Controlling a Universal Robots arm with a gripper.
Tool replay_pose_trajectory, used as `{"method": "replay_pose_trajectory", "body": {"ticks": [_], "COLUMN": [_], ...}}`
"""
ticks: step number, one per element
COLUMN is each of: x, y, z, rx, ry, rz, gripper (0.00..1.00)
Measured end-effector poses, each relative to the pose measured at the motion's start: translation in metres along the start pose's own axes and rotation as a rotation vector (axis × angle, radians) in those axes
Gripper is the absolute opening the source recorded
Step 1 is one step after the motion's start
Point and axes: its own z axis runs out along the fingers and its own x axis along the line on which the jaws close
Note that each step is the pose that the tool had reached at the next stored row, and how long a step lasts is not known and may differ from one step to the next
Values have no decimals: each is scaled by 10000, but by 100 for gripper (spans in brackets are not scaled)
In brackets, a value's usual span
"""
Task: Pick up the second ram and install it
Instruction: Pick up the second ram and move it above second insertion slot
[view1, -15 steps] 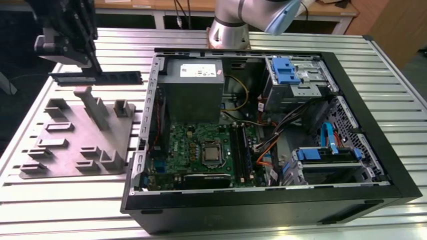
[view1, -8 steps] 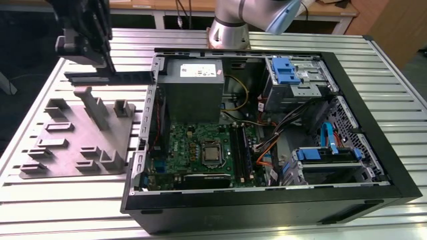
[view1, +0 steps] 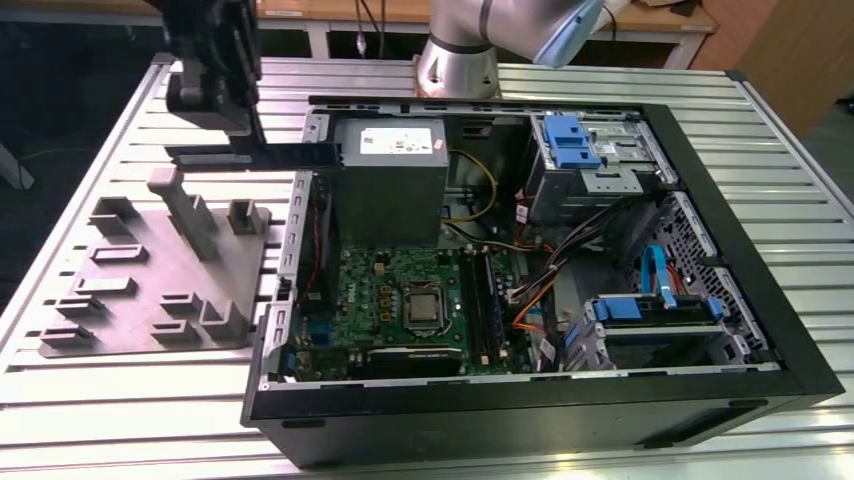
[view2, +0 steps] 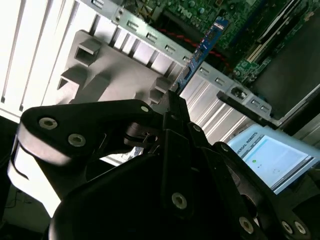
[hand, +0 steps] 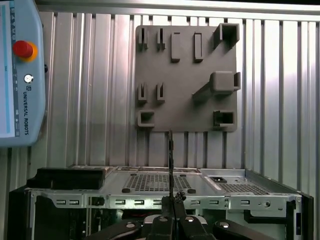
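Exterior view, from its left: black gripper (view1: 216, 125) hangs over the ribbed aluminium table (view1: 80, 420), near a matte grey slotted holder plate (view1: 147, 280). In the second wrist view its fingers (view2: 177, 117) are clamped on the second ram (view2: 204, 45), a thin blue-green board lifted clear of the table. Further right: open black computer case (view1: 747, 330), green motherboard (view1: 380, 285) inside.

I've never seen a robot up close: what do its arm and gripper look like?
The arm is silver-grey metal tubing with a light blue cap at one joint. The gripper is black, built of linked bars with round silver pins.
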Motion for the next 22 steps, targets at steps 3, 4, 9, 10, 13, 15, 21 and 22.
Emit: {"method": "replay_pose_trajectory", "body": {"ticks": [3,4,9,10,13,15,21,22], "x": [1,2,3,4,5,6,9,9], "y": [-101,-135,-305,-343,-463,-542,-796,-841], "z": [-3,-4,-8,-9,-12,-13,-20,-21], "rx": [-1,-1,-1,-1,-1,0,0,-1], "ry": [1,1,1,1,2,1,1,2], "rz": [-1,-1,-1,-1,-1,-1,0,-1], "gripper": [11,11,11,11,11,11,11,11]}}
